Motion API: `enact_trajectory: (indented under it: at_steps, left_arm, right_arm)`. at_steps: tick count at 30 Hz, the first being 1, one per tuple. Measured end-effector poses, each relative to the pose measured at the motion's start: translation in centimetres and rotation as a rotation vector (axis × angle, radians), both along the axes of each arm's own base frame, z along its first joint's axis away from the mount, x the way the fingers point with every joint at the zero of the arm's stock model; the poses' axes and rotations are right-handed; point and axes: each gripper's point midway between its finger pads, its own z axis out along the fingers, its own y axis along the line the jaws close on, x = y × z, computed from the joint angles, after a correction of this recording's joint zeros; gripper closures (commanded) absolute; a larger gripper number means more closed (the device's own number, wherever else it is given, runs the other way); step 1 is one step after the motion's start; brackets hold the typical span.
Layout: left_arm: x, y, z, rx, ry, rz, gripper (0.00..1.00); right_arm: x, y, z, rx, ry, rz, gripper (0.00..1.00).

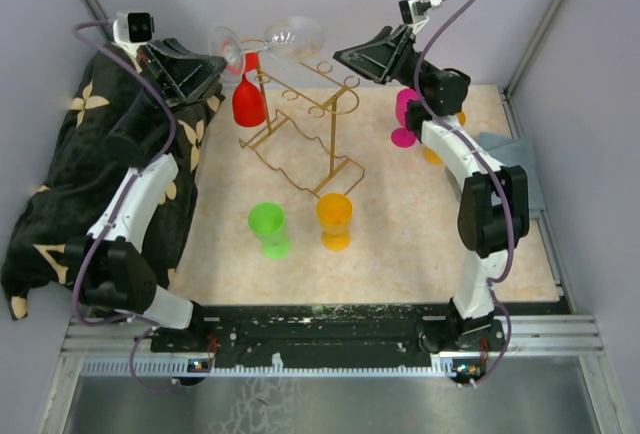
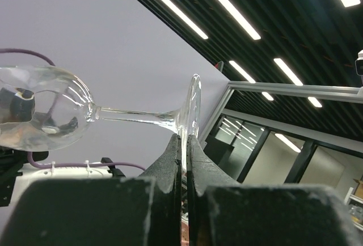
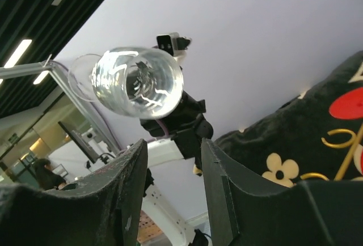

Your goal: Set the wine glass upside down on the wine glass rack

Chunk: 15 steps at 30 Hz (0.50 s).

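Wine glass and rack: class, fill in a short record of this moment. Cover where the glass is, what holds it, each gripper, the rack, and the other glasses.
wine glass: clear, lying sideways in the air near the rack's far end, not yet on it
left gripper: shut, pinching the rim of the glass's foot
right gripper: open, pointing at the bowl's mouth, not touching it
rack: gold wire, standing upright
other glasses: red glass at the rack's far-left end; green glass and orange glass in front; pink glass by the right arm
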Motion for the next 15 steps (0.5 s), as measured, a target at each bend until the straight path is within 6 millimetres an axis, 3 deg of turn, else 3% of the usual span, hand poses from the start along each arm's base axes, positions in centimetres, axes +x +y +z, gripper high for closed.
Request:
enact_trajectory:
  at_steps: [5, 15]
  left_arm:
    - [0.0, 1.2, 0.6, -0.003, -0.02, 0.046, 1.0]
    - [-0.2, 3.3, 1.0, -0.001, -0.006, 0.13, 1.0]
  right_arm:
    - [0.8, -0.6, -1.5, -0.047, 0.013, -0.042, 0.56]
    - [1.4, -3.6, -1.8, -0.129, 0.006, -0.171, 0.56]
